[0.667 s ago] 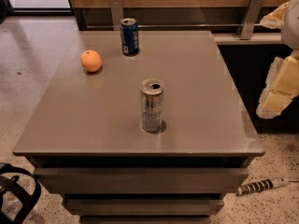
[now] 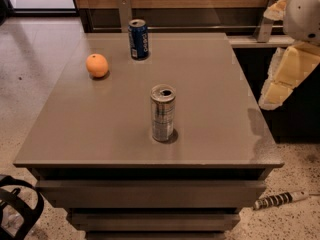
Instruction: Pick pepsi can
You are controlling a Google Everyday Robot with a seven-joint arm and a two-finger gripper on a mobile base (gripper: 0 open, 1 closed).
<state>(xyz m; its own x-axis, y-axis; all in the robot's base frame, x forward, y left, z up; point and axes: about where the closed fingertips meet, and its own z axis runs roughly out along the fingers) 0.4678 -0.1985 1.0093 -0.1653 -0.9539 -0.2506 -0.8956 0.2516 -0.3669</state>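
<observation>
The pepsi can (image 2: 138,39), dark blue with white lettering and a silver top, stands upright at the far edge of the grey table (image 2: 210,99), left of centre. A taller silver-grey can (image 2: 163,113) stands upright near the table's middle, closer to the front. Cream and white segments of my arm (image 2: 289,71) hang beside the table's right edge, well away from the pepsi can. The gripper itself is in view there.
An orange (image 2: 97,65) lies on the table's left side, in front of and left of the pepsi can. A wooden wall with metal brackets (image 2: 124,11) runs behind the table. A black looped object (image 2: 17,211) and a striped cable (image 2: 280,200) lie on the floor.
The arm segments at the right have shifted slightly left and up into view. The cans and the orange have not moved.
</observation>
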